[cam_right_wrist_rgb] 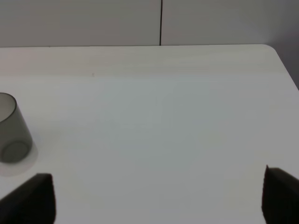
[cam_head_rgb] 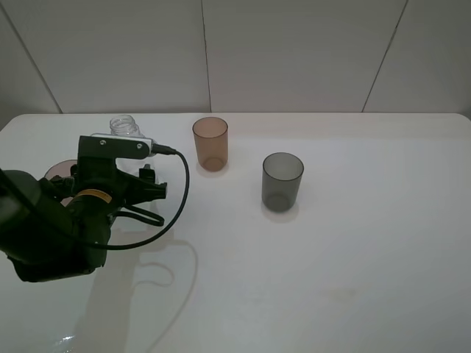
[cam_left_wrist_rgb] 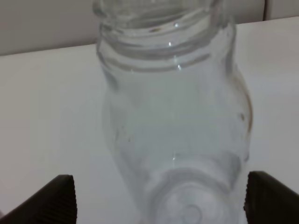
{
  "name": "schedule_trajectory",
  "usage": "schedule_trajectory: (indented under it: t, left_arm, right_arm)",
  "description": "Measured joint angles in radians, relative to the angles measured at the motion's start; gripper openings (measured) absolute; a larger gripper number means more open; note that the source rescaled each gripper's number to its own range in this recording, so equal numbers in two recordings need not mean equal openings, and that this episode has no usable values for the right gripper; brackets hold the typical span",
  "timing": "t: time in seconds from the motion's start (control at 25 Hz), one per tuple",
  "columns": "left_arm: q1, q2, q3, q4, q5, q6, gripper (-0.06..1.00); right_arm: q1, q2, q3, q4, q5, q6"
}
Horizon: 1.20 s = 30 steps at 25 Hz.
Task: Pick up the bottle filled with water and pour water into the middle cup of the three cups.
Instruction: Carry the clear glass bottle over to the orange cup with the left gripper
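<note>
The bottle point(cam_head_rgb: 125, 126) stands upright on the white surface point(cam_head_rgb: 346, 279), at about 9 o'clock from the middle cup point(cam_head_rgb: 210, 143). It has no cap, so I think it has to stay upright until it is over that cup. The left pincer point(cam_left_wrist_rgb: 161, 200) is released. Its two black fingers point(cam_left_wrist_rgb: 51, 201) sit one on each side of the bottle's low part. One is right beside the plastic and the other has a gap, so nothing is squeezed yet. I think it sits low and side-on so the grip lands on the fat body, not the ridged neck. The pinkish-brown cup point(cam_head_rgb: 56, 170) peeks out behind the arm at about 8 o'clock from the bottle, near enough to get bumped. The grey cup point(cam_head_rgb: 282, 182) is at 4 o'clock from the middle cup. The right pincer point(cam_right_wrist_rgb: 159, 198) is released too. It holds nothing and hangs over bare surface, out of the way. I see no label, brand or words on the bottle or the cups.
</note>
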State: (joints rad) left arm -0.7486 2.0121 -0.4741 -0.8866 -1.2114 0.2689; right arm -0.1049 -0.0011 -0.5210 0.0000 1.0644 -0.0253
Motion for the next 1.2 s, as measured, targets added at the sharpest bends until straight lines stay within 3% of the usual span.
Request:
schedule_trajectory:
  t: [0.36,1.2]
  left_arm:
    - [0.044,0.026,-0.03,0.072,-0.001,0.01,0.64]
    - [0.044,0.083,-0.105,0.072,-0.001,0.013,0.64]
  right_arm:
    - [0.0,0.0,0.0,0.0,0.0,0.0]
    - [0.0,0.0,0.0,0.0,0.0,0.0]
